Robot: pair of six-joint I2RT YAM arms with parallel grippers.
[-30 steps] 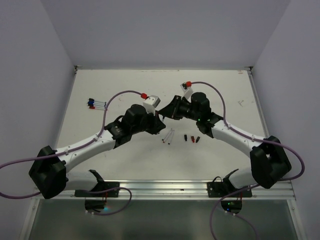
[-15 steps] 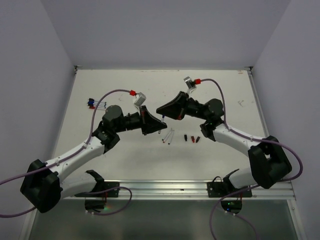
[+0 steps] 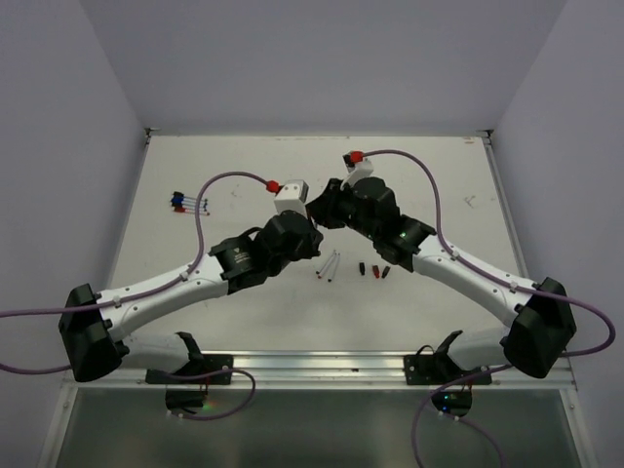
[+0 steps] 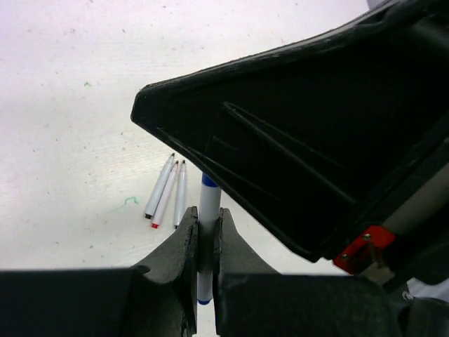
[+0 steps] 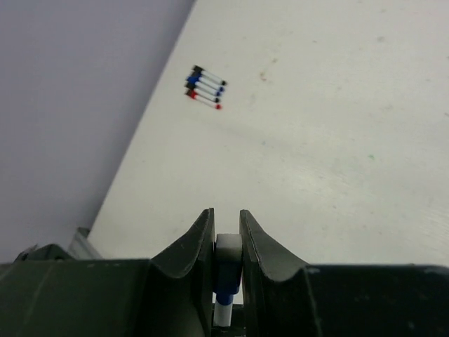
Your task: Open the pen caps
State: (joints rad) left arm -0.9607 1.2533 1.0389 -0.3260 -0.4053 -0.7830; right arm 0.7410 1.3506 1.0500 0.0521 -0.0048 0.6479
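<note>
My left gripper (image 4: 204, 214) is shut on the white barrel of a blue pen (image 4: 208, 203) and holds it above the table. My right gripper (image 5: 226, 214) is shut on that pen's blue cap end (image 5: 226, 275). In the top view the left gripper (image 3: 312, 235) and the right gripper (image 3: 323, 214) meet at the table's middle, and the pen is hidden between them. Three pens (image 3: 329, 265) lie just in front, also in the left wrist view (image 4: 167, 199). Three small black and red caps (image 3: 374, 270) lie to their right.
A cluster of several capped pens (image 3: 189, 203) lies at the far left of the white table (image 3: 429, 185), also in the right wrist view (image 5: 205, 87). Purple cables with red connectors (image 3: 274, 184) arch over both wrists. Grey walls enclose the table.
The left arm drew back to the left half a second ago and has swung right again. Both wrists have turned, and the two grippers now sit close together.
</note>
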